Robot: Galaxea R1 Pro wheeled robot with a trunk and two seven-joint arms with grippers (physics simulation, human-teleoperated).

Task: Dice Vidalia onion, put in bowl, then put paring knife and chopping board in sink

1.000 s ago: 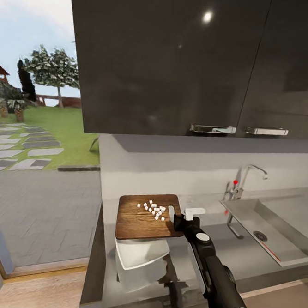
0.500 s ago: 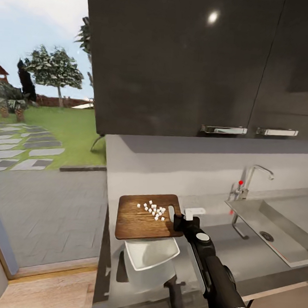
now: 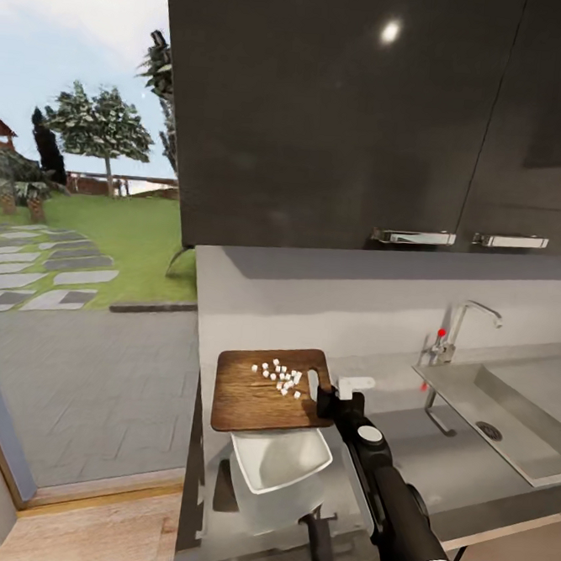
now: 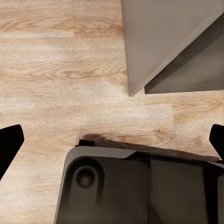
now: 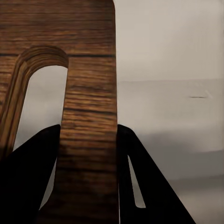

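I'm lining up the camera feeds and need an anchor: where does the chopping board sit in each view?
Head view: the chopping board is below centre, held above the bowl, diced onion on top.
Left wrist view: not in it; wooden floor below.
Right wrist view: its handle end is clamped in the right hand.
Shared landmark: the board's handle slot.

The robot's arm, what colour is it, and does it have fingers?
The right arm is mostly glossy black, with a white sleeve section near the shoulder and a round white cap by the wrist. Its gripper is black with a white block on top. It has two flat, black, tapering fingers.
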